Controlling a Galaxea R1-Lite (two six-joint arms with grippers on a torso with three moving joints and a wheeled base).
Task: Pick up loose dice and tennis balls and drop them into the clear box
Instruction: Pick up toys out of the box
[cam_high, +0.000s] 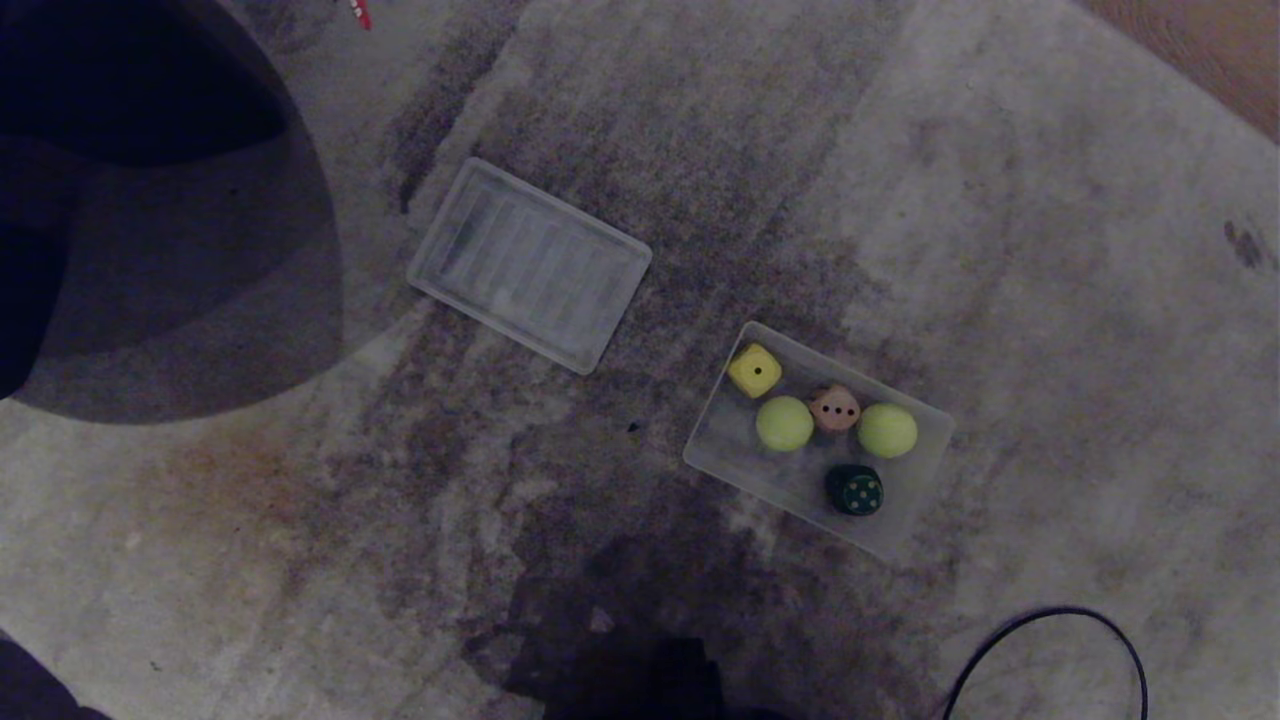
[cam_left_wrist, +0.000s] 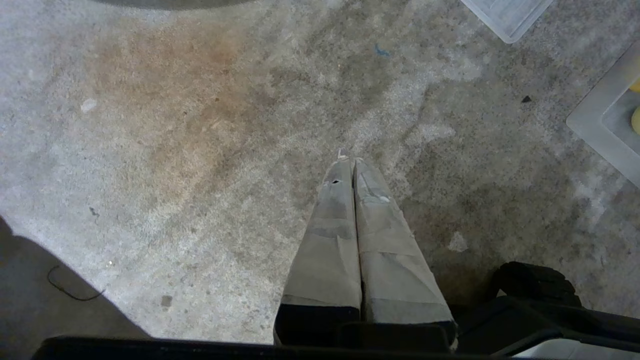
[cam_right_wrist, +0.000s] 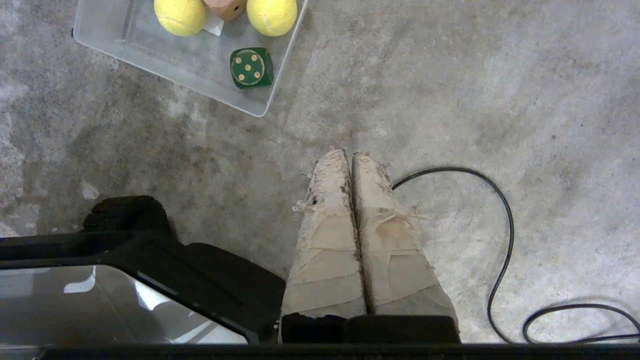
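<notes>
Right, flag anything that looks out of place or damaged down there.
The lid lies on the floor apart from the clear box, not on it. A loose black cable curls on the floor beside the right end effector, whose tape wrapping is frayed. Nothing has spilled.

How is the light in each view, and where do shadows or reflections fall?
Head view: dim, a large dark shadow at upper left beside the lid; the box is readable. Left wrist view: brighter, even light on the shut left claw, shadow in one corner. Right wrist view: bright, a glossy reflection on the dark base panel; right claw shut.
</notes>
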